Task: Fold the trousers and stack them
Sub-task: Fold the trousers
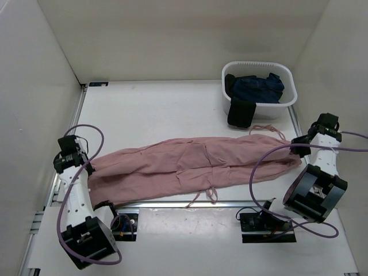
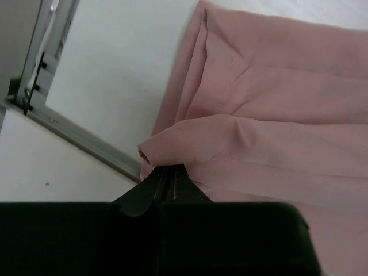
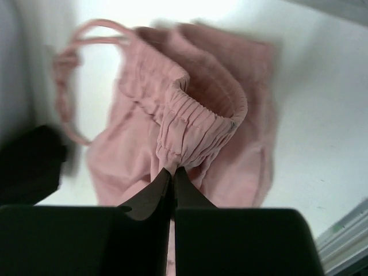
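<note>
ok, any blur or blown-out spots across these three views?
Top external: sharp, evenly lit, soft shadows under the trousers. Left wrist: fabric crisp, left gripper dark, nearly featureless. Right wrist: softest view, drawstring smeared, table washed out white beyond the waistband.

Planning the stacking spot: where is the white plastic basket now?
Top view: the white plastic basket sits far right on the table, just beyond the waist end of the dusty-pink fabric trousers, holding a dark navy-blue garment.
</note>
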`<state>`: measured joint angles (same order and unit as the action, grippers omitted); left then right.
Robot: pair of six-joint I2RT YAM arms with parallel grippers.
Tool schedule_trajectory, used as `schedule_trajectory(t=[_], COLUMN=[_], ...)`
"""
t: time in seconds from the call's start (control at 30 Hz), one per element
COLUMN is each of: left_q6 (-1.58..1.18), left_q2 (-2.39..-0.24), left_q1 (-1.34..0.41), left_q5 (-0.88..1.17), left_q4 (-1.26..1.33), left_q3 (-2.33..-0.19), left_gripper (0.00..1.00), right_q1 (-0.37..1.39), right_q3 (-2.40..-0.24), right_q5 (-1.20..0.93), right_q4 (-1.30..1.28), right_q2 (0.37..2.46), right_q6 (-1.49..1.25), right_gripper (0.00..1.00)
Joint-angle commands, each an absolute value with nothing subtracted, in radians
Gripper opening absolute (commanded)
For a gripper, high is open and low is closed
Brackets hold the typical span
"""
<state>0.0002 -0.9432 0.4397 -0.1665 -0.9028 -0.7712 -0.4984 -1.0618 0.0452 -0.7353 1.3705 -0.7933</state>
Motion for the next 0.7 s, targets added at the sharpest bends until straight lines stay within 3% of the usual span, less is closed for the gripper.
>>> schedule_trajectory(t=[0.0, 0.33, 0.4, 0.43, 0.47, 0.5, 0.57, 0.67], left_q6=[0.000, 0.000, 0.000, 0.000, 0.000, 0.000, 0.000, 0.000], left_q2=[-0.867, -0.845, -0.836, -0.836, -0.836, -0.836, -0.836, -0.836], left_q1=[0.449, 0.449, 0.449, 0.449, 0.449, 0.449, 0.449, 0.449], left_q5=[-0.229, -0.331, -0.365, -0.365, -0.365, -0.344, -0.316, -0.291], left_q4=[-0.971, -1.014, -1.026, -1.026, -1.026, -1.035, -1.049, -1.060], left_q3=[-0.752, -0.759, -0.723, -0.704, -0.689, -0.666, -0.666, -0.666], left_gripper=[0.14, 0.15, 0.18, 0.19, 0.21, 0.22, 0.22, 0.22], right_q1=[-0.538, -0.624, -0.624, -0.624, -0.624, -0.615, -0.548, -0.351], right_q3=[-0.993, -0.998, -0.999, -0.999, -1.009, -1.028, -1.066, -1.172], right_q5=[0.012, -0.037, -0.026, -0.026, -0.047, -0.066, -0.078, 0.012], right_q4=[-0.693, -0.698, -0.710, -0.710, -0.710, -0.724, -0.751, -0.830], right_q2=[1.351, 1.319, 1.319, 1.331, 1.341, 1.365, 1.387, 1.396], right_q6=[-0.792, -0.772, -0.759, -0.747, -0.711, -0.689, -0.616, -0.562], right_gripper=[0.00, 0.00, 0.13, 0.26, 0.56, 0.67, 0.73, 0.75])
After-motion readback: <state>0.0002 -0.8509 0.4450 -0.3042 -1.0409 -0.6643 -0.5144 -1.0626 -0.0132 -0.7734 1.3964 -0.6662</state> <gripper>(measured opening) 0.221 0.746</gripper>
